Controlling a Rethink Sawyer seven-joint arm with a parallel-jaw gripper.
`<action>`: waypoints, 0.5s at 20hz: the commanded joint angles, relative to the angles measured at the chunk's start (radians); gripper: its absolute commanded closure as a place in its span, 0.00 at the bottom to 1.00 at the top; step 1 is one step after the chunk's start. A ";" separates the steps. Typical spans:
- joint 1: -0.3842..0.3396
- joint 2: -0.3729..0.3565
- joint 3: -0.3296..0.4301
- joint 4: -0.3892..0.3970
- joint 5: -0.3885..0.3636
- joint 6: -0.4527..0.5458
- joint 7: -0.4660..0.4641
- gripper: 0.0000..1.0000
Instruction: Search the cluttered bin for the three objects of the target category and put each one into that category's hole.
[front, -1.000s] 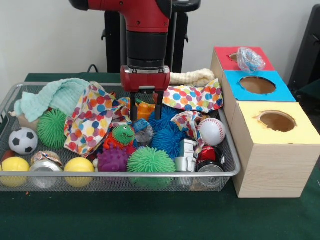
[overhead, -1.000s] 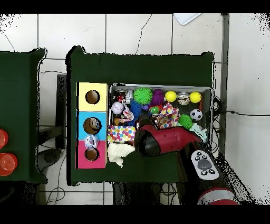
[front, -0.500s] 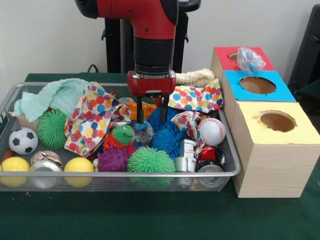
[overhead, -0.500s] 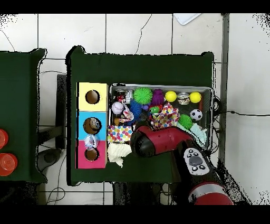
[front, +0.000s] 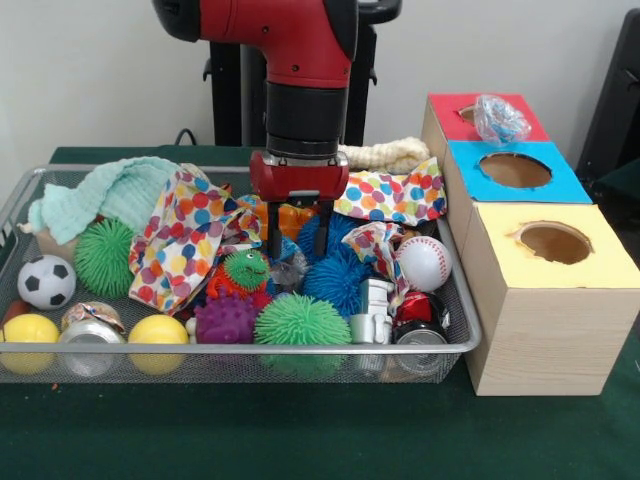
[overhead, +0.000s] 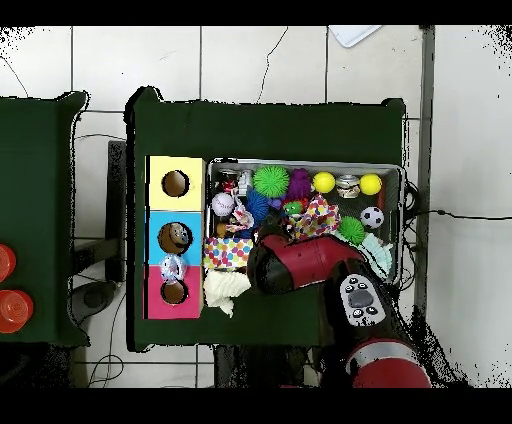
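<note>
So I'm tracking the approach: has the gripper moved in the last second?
Yes. In the front view the gripper sits slightly lower in the bin.

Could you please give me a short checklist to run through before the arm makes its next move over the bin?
1. End effector open above the pile: ok, its fingers stand apart with nothing between them.
2. Target under it identified: cannot tell, it hangs over blue spiky balls and an orange item, and the category is not shown.
3. Descent path free of cloth: not ok, the polka-dot cloth lies right beside the fingers.
4. Yellow box hole clear: ok.
5. Blue box hole clear: ok in the front view.
6. Red box hole clear: not ok, a crumpled clear wrapper sits at it.
</note>
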 joint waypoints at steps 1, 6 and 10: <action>0.025 0.050 -0.055 -0.126 -0.090 -0.049 0.032 0.00; 0.020 0.075 -0.068 -0.138 -0.098 -0.053 0.046 0.00; -0.075 0.117 0.028 -0.113 -0.067 -0.008 0.044 0.00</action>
